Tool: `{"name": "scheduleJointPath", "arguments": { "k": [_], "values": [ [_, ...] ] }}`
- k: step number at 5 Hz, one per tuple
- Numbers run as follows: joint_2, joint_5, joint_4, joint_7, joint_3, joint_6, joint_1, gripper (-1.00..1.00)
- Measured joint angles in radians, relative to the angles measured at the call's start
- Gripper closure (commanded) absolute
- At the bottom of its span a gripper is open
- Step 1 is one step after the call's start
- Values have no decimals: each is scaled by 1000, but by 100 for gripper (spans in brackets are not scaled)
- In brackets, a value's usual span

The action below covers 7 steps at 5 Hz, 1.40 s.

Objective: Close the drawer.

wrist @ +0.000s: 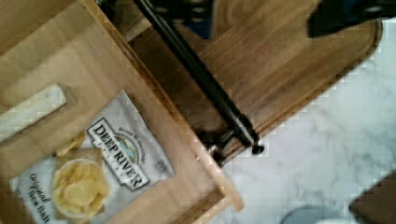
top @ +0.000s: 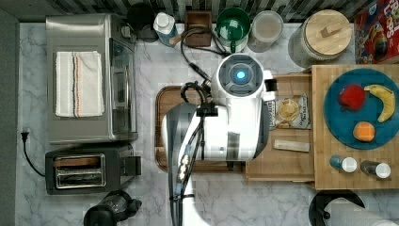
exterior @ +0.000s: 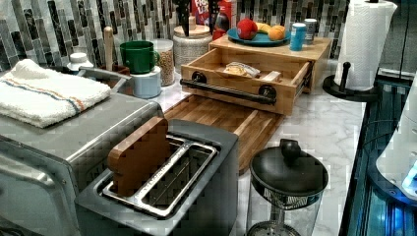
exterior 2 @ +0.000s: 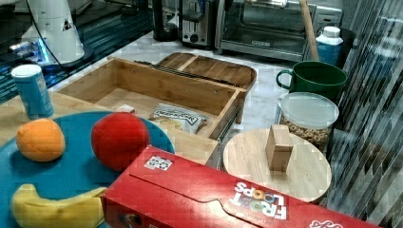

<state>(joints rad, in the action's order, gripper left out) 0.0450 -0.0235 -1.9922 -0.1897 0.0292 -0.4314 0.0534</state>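
The drawer (top: 282,165) is a shallow light-wood box, pulled out from under the butcher-block top (top: 320,141). Its front face (exterior: 231,96) carries a thin black bar handle (exterior: 226,91). Inside lie a bag of chips (top: 291,112) and a pale flat stick (top: 291,145). My white arm (top: 237,108) hangs over the drawer's front edge in the top view. In the wrist view my gripper (wrist: 261,16) is open, its dark fingers (wrist: 201,14) spread above the brown tray (wrist: 289,70), with the handle (wrist: 196,70) passing close beside one of them. Nothing is between the fingers.
The dark wooden tray (exterior: 221,118) lies on the marble counter right in front of the drawer. A toaster (top: 89,169), toaster oven (top: 89,77) and French press (exterior: 287,187) stand beyond it. A green mug (top: 233,26), jars and a paper-towel roll (exterior: 364,39) ring the drawer.
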Motion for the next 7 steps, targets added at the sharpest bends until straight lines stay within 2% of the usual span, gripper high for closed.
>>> {"name": "scheduleJointPath", "arguments": {
  "k": [1, 2, 4, 5, 7],
  "values": [
    [-14, 0, -63, -74, 38, -38, -1, -100],
    [-28, -1, -133, -162, 69, -79, -12, 100],
    [-27, -8, -250, -340, 115, -257, -26, 100],
    [-6, -53, -293, -358, 119, -335, -35, 100],
    [95, -65, -313, -415, 110, -421, -37, 100]
  ]
}}
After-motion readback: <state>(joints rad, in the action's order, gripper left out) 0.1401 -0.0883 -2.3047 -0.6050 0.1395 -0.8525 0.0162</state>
